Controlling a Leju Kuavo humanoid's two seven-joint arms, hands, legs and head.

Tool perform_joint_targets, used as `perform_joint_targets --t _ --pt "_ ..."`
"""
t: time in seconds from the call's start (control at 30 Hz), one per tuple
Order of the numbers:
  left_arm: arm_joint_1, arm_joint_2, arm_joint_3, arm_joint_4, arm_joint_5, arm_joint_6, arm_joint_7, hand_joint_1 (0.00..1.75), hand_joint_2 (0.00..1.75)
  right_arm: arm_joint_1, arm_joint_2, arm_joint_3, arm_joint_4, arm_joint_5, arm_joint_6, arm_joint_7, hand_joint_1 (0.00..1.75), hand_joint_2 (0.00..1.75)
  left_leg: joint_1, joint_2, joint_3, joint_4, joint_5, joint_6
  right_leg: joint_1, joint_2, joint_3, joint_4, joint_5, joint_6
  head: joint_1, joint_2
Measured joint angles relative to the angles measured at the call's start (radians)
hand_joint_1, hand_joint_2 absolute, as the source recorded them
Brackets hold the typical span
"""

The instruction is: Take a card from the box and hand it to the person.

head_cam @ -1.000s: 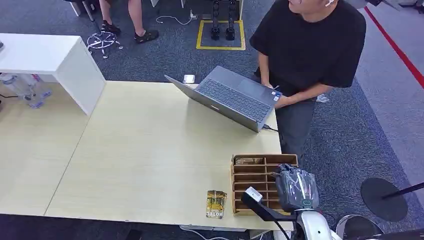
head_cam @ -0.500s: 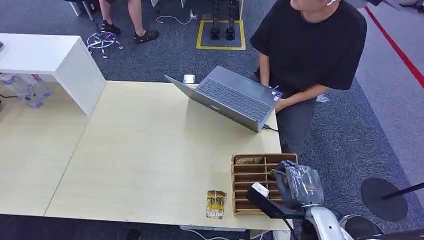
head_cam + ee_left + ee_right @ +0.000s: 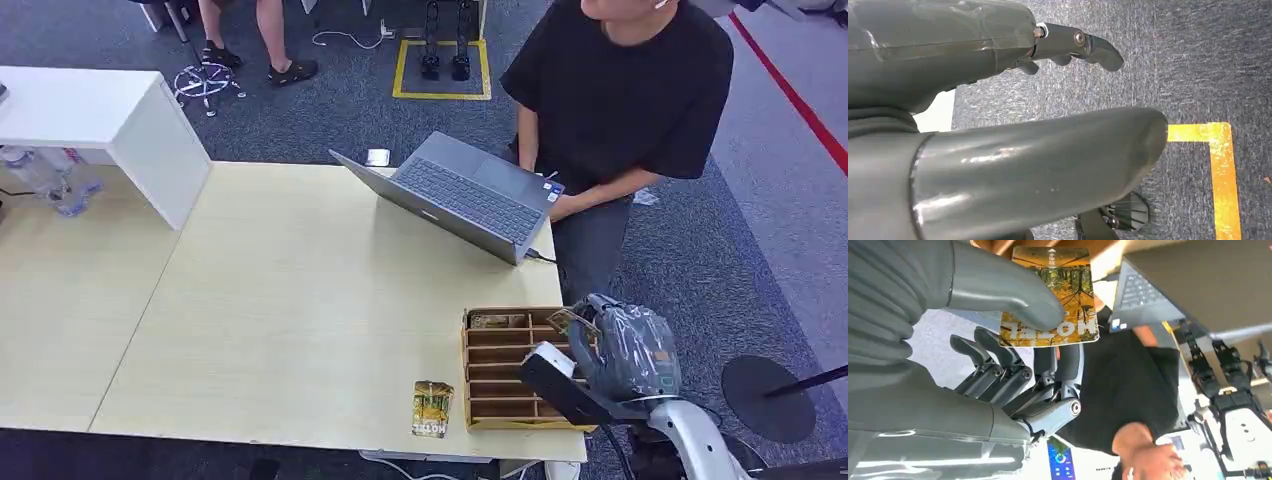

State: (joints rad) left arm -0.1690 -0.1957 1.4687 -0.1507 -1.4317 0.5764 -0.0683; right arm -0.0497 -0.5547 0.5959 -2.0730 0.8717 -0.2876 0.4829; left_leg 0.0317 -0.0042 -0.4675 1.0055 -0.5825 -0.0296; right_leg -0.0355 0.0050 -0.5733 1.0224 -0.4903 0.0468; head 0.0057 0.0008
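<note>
Your right hand [image 3: 625,350] pinched a card [image 3: 1050,295] above the box [image 3: 505,365], left hand [image 3: 998,125] empty, fingers apart; next, reach toward the person [image 3: 620,100].

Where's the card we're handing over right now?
The card is pinched in the right hand, over the box's right edge, near the person.

High head view, close wrist views
</note>
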Motion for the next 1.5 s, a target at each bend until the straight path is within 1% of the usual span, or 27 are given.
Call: perform_joint_targets --t 0.17,0.37,0.47,0.57,0.73,0.77,0.9,1.07,1.17,1.23,1.43,1.5 --pt "0.000 0.000 0.000 0.000 0.000 0.000 -0.001 0.00 0.00 0.000 -0.006 -0.014 -0.026 -0.011 0.000 -0.003 1.75 1.75 0.000 0.000 0.000 0.000 0.000 0.000 0.000 0.000 0.000 0.000 0.000 0.000 0.000 0.000" --pt "0.000 0.000 0.000 0.000 -0.002 0.000 -0.006 0.00 0.00 0.000 -0.014 -0.054 -0.052 -0.032 -0.010 -0.016 1.75 1.75 0.000 0.000 0.000 0.000 0.000 0.000 0.000 0.000 0.000 0.000 0.000 0.000 0.000 0.000" --pt "0.000 0.000 0.000 0.000 -0.014 -0.003 -0.008 0.00 0.00 -0.003 -0.014 -0.090 -0.053 -0.036 -0.022 -0.036 1.66 1.75 0.000 0.000 0.000 0.000 0.000 0.000 0.000 0.000 0.000 0.000 0.000 0.000 0.000 0.000" --pt "0.000 0.000 0.000 0.000 -0.033 -0.008 -0.010 0.00 0.00 -0.012 -0.014 -0.126 -0.045 -0.031 -0.031 -0.055 1.66 1.75 0.000 0.000 -0.001 0.000 0.000 0.000 0.000 0.000 0.000 0.000 0.000 0.000 0.000 0.000" --pt "0.000 0.000 -0.006 0.000 -0.056 -0.017 -0.013 0.00 0.00 -0.036 -0.014 -0.192 0.014 -0.035 -0.034 -0.086 1.61 1.75 0.000 0.000 -0.001 0.000 0.000 0.000 0.000 0.000 0.000 0.000 0.000 0.000 0.000 0.000" --pt "0.000 0.000 -0.008 0.000 -0.057 -0.019 -0.013 0.00 0.00 -0.040 -0.014 -0.203 0.027 -0.035 -0.032 -0.088 1.57 1.75 0.000 0.000 -0.001 0.000 0.000 0.000 0.000 0.000 0.000 0.000 0.000 0.000 0.000 0.000" --pt "0.000 0.000 -0.017 0.000 -0.060 -0.025 -0.013 0.00 0.00 -0.059 -0.014 -0.241 0.089 -0.035 -0.025 -0.098 1.55 1.75 0.000 0.000 -0.001 0.000 0.000 0.000 0.000 0.000 0.000 0.000 0.000 0.000 0.000 0.000" --pt "0.000 0.000 -0.029 0.000 -0.061 -0.026 -0.014 0.00 0.00 -0.070 -0.011 -0.269 0.145 -0.050 -0.027 -0.106 1.55 1.75 0.000 0.000 -0.001 0.000 0.000 0.000 0.000 0.000 0.000 0.000 0.000 0.000 0.000 0.000" --pt "0.000 0.000 -0.033 0.000 -0.063 -0.029 -0.016 0.00 0.00 -0.074 -0.005 -0.280 0.178 -0.077 -0.034 -0.108 1.64 1.75 0.000 0.000 -0.001 0.000 0.000 0.000 0.000 0.000 0.000 0.000 0.000 0.000 0.000 0.000" --pt "0.000 0.000 -0.034 0.000 -0.063 -0.032 -0.016 0.00 0.00 -0.074 0.001 -0.288 0.197 -0.087 -0.042 -0.107 1.55 1.75 0.000 0.000 -0.001 0.000 0.000 0.000 0.000 0.000 0.000 0.000 0.000 0.000 0.000 0.000" --pt "0.000 -0.002 -0.050 0.000 -0.064 -0.034 -0.016 0.00 0.00 -0.077 0.015 -0.305 0.275 -0.098 -0.093 -0.083 1.57 1.75 0.000 0.000 -0.001 0.000 0.000 0.000 0.000 0.000 0.000 0.000 0.000 0.000 0.000 0.000" --pt "0.000 -0.003 -0.051 0.000 -0.064 -0.034 -0.016 0.00 0.00 -0.077 0.021 -0.314 0.296 -0.097 -0.109 -0.076 1.54 1.75 0.000 0.000 -0.001 0.000 0.000 0.000 0.000 0.000 0.000 0.000 0.000 0.000 0.000 0.000"
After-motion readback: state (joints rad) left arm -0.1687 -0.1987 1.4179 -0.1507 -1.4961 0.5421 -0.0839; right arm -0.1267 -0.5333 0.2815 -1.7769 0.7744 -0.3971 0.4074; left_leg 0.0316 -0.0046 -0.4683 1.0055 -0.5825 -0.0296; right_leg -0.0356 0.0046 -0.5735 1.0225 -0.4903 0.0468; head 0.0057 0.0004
